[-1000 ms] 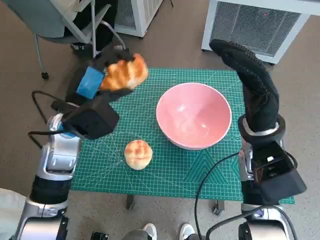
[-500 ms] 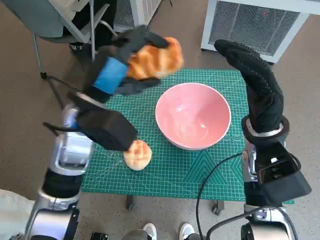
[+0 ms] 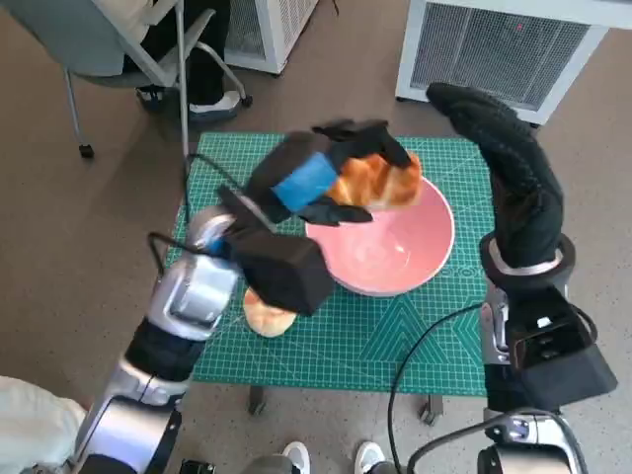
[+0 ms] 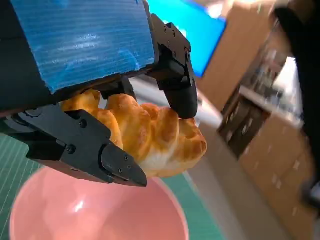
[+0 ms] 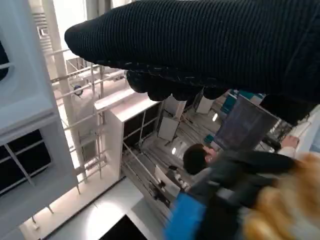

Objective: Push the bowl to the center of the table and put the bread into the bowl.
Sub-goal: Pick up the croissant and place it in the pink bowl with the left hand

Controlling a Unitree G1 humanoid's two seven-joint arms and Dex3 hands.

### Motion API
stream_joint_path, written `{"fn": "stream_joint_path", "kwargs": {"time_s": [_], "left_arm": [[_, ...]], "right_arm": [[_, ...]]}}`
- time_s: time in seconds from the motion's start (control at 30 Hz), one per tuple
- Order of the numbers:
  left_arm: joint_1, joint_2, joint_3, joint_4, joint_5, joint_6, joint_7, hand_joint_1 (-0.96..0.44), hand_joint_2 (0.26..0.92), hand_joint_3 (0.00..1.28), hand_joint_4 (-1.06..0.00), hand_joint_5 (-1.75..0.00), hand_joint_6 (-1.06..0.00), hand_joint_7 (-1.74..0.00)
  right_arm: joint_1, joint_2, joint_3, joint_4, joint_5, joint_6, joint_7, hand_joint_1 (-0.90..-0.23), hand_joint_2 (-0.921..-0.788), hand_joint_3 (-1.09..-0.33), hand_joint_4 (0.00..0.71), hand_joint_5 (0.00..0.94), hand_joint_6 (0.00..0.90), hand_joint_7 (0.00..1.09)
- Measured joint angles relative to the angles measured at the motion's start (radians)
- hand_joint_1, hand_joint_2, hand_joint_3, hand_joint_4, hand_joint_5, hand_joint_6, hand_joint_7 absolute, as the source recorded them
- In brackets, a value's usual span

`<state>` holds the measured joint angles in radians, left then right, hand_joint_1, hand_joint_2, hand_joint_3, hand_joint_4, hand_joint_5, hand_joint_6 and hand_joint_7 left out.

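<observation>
The pink bowl stands on the green cutting mat, right of middle. My left hand holds a golden croissant-shaped bread in the air over the bowl's far left rim. The left wrist view shows the black fingers clamped round that bread, with the bowl below it. A second, round bread roll lies on the mat, partly hidden behind my left forearm. My right hand, in its black glove, is raised beside the bowl's right side with fingers bent, holding nothing.
A chair with a person's legs stands at the back left. White grilled units stand behind the table. The mat's near edge runs along the table front. In the right wrist view a person shows in the background.
My left hand has carried the croissant-shaped bread rightwards, from above the mat's far left corner to over the bowl. The bowl, the round roll and my right hand have stayed put.
</observation>
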<state>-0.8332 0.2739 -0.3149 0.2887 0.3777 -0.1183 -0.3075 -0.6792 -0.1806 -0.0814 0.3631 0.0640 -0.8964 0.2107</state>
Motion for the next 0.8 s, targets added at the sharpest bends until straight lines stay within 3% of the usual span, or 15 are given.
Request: {"fn": "stream_joint_path", "kwargs": {"time_s": [0.03, 0.07, 0.1, 0.17, 0.27, 0.4, 0.57, 0.8], "left_arm": [[-0.005, 0.000, -0.008, 0.014, 0.003, -0.002, -0.013, -0.07, 0.921, 0.24, -0.48, -1.17, -0.45, -1.41], [-0.009, 0.000, -0.014, 0.027, 0.003, -0.006, -0.028, -0.17, 0.921, 0.28, -0.46, -0.93, -0.42, -1.46], [-0.012, 0.001, -0.020, 0.037, 0.003, -0.010, -0.041, -0.14, 0.908, 0.27, -0.43, -0.80, -0.37, -1.31], [-0.022, 0.006, -0.034, 0.069, -0.003, -0.031, -0.098, -0.13, 0.914, 0.20, -0.31, -0.35, -0.28, -0.69], [-0.035, 0.021, -0.051, 0.112, -0.015, -0.061, -0.192, -0.18, 0.919, 0.13, -0.19, -0.12, -0.21, -0.32], [-0.049, 0.047, -0.064, 0.139, -0.027, -0.083, -0.297, -0.24, 0.921, 0.09, -0.09, -0.02, -0.17, -0.15], [-0.061, 0.074, -0.056, 0.133, -0.051, -0.078, -0.382, -0.29, 0.921, 0.08, -0.02, 0.00, -0.15, -0.10], [-0.036, 0.101, 0.008, 0.074, -0.111, -0.156, -0.366, -0.33, 0.921, 0.05, -0.04, -0.01, -0.19, -0.09]], "right_arm": [[0.000, 0.000, 0.000, -0.001, -0.002, 0.000, -0.002, -0.573, -0.921, -0.722, 0.312, 0.008, 0.030, 0.70], [0.001, -0.001, -0.001, -0.002, -0.006, 0.000, -0.004, -0.572, -0.921, -0.722, 0.311, 0.007, 0.030, 0.70], [0.002, -0.001, -0.001, -0.003, -0.011, 0.000, -0.006, -0.572, -0.921, -0.722, 0.311, 0.007, 0.030, 0.70], [0.006, -0.003, -0.002, -0.005, -0.014, 0.000, -0.011, -0.572, -0.921, -0.722, 0.309, 0.006, 0.031, 0.70], [0.011, -0.005, -0.003, -0.008, -0.018, 0.000, -0.014, -0.572, -0.921, -0.722, 0.308, 0.005, 0.031, 0.70], [0.019, -0.009, -0.007, -0.011, -0.027, 0.000, -0.021, -0.574, -0.921, -0.723, 0.307, 0.005, 0.032, 0.70], [0.025, -0.012, -0.011, -0.019, -0.033, 0.000, -0.033, -0.576, -0.921, -0.726, 0.307, 0.004, 0.033, 0.70], [0.031, -0.013, -0.011, -0.029, -0.054, -0.002, -0.047, -0.583, -0.921, -0.733, 0.306, 0.003, 0.033, 0.70]]}}
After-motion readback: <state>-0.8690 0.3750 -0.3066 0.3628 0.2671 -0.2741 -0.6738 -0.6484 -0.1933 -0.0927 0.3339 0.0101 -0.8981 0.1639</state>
